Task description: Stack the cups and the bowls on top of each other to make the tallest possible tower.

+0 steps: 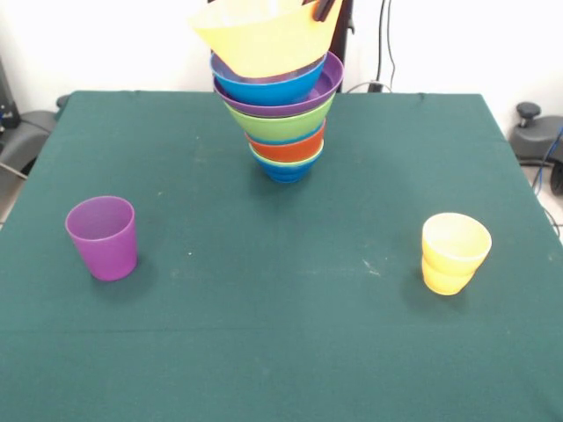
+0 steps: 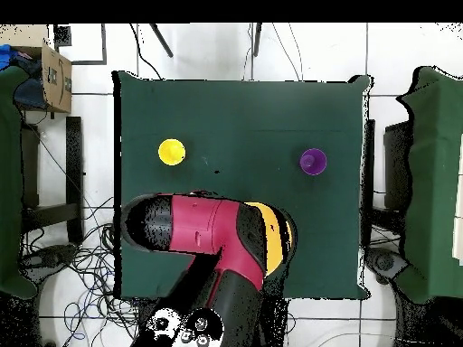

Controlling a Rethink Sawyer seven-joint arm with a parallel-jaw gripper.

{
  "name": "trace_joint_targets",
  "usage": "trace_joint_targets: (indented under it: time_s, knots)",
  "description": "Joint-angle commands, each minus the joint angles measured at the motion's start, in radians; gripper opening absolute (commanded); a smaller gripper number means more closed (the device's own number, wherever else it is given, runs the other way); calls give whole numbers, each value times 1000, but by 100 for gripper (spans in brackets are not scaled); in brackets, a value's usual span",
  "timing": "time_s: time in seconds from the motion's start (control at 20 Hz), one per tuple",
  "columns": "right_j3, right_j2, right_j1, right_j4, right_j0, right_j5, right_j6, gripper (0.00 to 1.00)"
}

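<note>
Tower [image 1: 280,105] near the middle of the table's [image 1: 264,352] far edge in the front view: a small dark blue bowl [image 1: 286,170] lowest, then a light blue rim just above it, a red-orange bowl [image 1: 288,147], a green bowl [image 1: 280,121], the wide purple bowl [image 1: 327,90], a blue bowl [image 1: 264,83] and, topmost, the large yellow bowl [image 1: 259,35], which sits tilted with its rim dropping toward the picture's left. The pile widens upward and leans.

At the top edge of that view a dark part of the gripper [image 1: 322,9] meets the yellow bowl's upper right rim; whether it clamps the rim or is loose I cannot tell.

From overhead, the arm [image 2: 212,237] reaches up from the base at the table's bottom edge, bends, and lies crosswise over the tower, its black-capped elbow toward the left. Only a slice of the yellow bowl shows at its right side.

The purple cup [image 1: 103,237] stands upright toward the near left corner in the front view, the yellow cup [image 1: 454,252] upright toward the near right; both are well apart from the tower and from each other.
</note>
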Motion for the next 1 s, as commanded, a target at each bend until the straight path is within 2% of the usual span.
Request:
trace_joint_targets:
  time_s: [0.05, 0.5, 1.0]
  knots:
    - [90, 114, 48, -94, -43, -64, -67, 0]
    - [100, 123, 52, -132, -55, -108, -49, 0]
    - [117, 146, 65, -118, -59, -116, -24, 0]
